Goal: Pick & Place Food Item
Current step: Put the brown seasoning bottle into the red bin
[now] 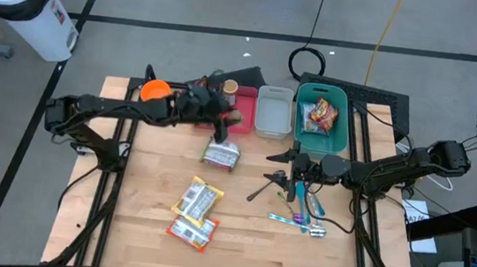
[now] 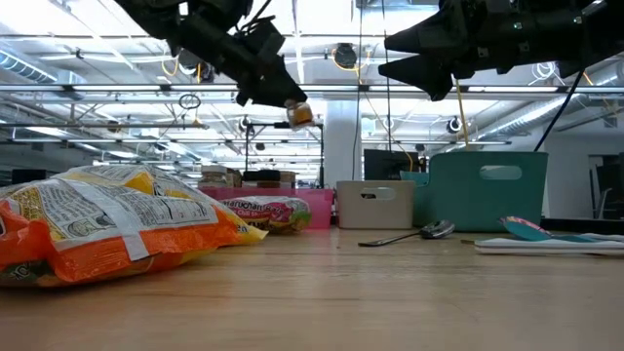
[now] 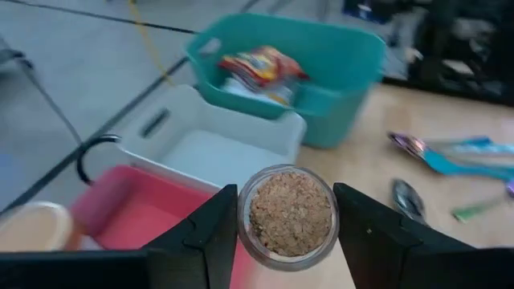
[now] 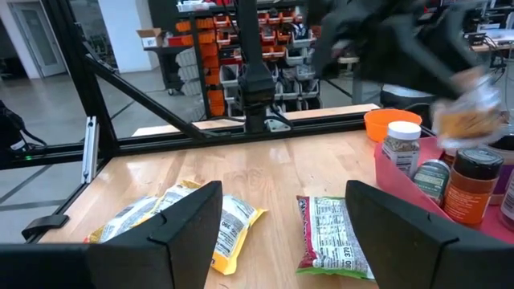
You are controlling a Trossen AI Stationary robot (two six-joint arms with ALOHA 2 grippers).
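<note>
Jaws on the left gripper (image 3: 287,233) are closed around a small round clear jar with brown crumbs inside (image 3: 290,215), one dark finger on each side of it. That gripper holds the jar up in the air, above the pink tray (image 1: 242,116) at the back of the wooden bench (image 1: 236,240). An orange bowl (image 1: 155,91) sits at the back left of the bench. Near the front lie two yellow and orange snack bags (image 1: 195,211). A green and white snack bag (image 1: 221,155) lies on the bench just in front of the pink tray. Next to the pink tray is an empty white bin (image 1: 273,112), and next to that is a teal bin (image 1: 321,116) with a red snack bag (image 1: 321,115) inside. A metal spoon (image 1: 264,189) and some blue and purple plastic spoons and forks (image 1: 305,213) lie on the right part of the bench. Over them hangs the right gripper (image 1: 288,169), its jaws open with nothing between them.
</note>
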